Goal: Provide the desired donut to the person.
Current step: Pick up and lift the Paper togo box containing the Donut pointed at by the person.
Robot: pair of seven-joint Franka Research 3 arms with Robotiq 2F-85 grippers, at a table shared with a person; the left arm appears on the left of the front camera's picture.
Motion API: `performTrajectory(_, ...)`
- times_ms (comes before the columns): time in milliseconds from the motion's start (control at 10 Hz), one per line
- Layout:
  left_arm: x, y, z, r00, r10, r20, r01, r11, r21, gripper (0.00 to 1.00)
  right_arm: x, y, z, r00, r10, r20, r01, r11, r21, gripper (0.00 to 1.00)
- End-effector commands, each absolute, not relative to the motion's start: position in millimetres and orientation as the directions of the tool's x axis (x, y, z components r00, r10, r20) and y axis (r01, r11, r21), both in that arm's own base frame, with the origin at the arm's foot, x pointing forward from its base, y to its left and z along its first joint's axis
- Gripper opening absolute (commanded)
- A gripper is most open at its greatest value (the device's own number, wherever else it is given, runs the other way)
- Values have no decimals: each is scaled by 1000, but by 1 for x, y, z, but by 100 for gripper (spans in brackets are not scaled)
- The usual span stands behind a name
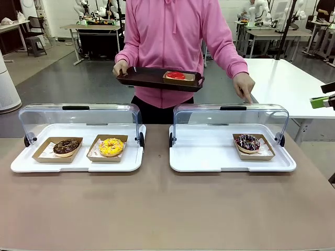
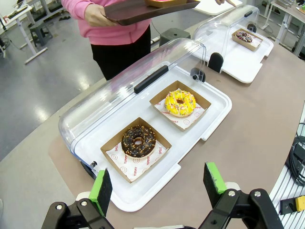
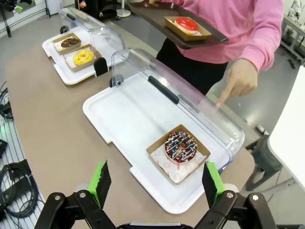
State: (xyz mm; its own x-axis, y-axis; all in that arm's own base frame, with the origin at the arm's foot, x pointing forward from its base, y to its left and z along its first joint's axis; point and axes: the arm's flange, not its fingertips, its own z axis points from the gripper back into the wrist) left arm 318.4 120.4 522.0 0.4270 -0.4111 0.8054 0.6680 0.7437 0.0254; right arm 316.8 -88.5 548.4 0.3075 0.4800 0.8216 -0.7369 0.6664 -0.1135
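My left gripper (image 2: pixel 157 186): jaws spread wide with nothing between the green pads, hanging over the near edge of the left white case (image 2: pixel 213 123).
Left, 12 o'clock, close: chocolate donut (image 2: pixel 138 141) in a cardboard boat, lying in the case.
Left, 1 o'clock, one step farther: yellow donut (image 2: pixel 180 102) in its own boat, just beside the chocolate one and apart from it.
Left, beyond both: clear lid (image 2: pixel 119 81) rolled back to the far side of the case.
My right gripper (image 3: pixel 156 185): jaws as wide as the left's and holding nothing, above the near rim of the right white case (image 3: pixel 107 117).
Right, 12 to 1 o'clock, close: sprinkled dark donut (image 3: pixel 181 146) in a cardboard boat, alone at one end of the case.
Right, behind it: that case's clear lid (image 3: pixel 190 90), open and rolled back.
Right, 1 o'clock, farther: the person's pointing hand (image 3: pixel 240 81), index finger aimed down, close above the lid at the sprinkled donut's end.
Right, 12 o'clock, far: brown tray (image 3: pixel 157 19) held up by the person's other hand, carrying a red-iced donut (image 3: pixel 186 24) in a boat.
The person (image 1: pixel 172 36): standing at the far side of the table (image 1: pixel 167 209), between the two cases.
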Motion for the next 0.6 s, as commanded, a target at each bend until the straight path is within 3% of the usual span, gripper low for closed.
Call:
performTrajectory(0, 319, 121, 521, 424, -401, 812, 670, 742, 17, 100, 317, -89, 548, 312, 481, 820, -735, 668, -112, 100)
performTrajectory(500, 319, 121, 521, 424, -401, 812, 670, 742, 17, 100, 317, -89, 548, 312, 481, 820, -735, 668, -112, 100)
